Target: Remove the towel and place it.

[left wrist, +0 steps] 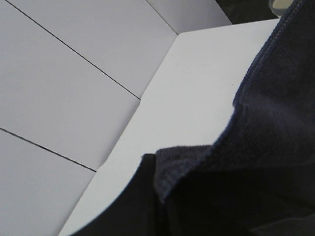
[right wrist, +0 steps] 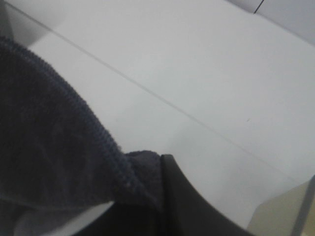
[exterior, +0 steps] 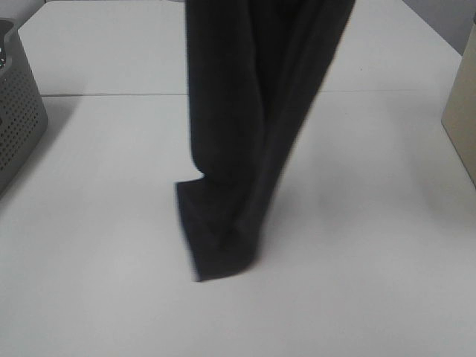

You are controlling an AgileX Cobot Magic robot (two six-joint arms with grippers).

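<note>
The large dark charcoal terry-cloth towel [exterior: 245, 111] hangs mid-scene, its lowest corner above the white table [exterior: 372, 260]. The left gripper [left wrist: 153, 194] and right gripper [right wrist: 160, 194] each appear clamped on its hem. Lowering it unevenly could leave it crumpled.

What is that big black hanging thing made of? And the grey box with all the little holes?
The towel looks like soft terry cloth, dark and matte: the wrist views show a fuzzy, nubbly surface and a stitched hem. The grey basket looks like hard plastic, probably moulded, with a dull finish and neat rows of small round holes, though it is too blurry to be sure.
</note>
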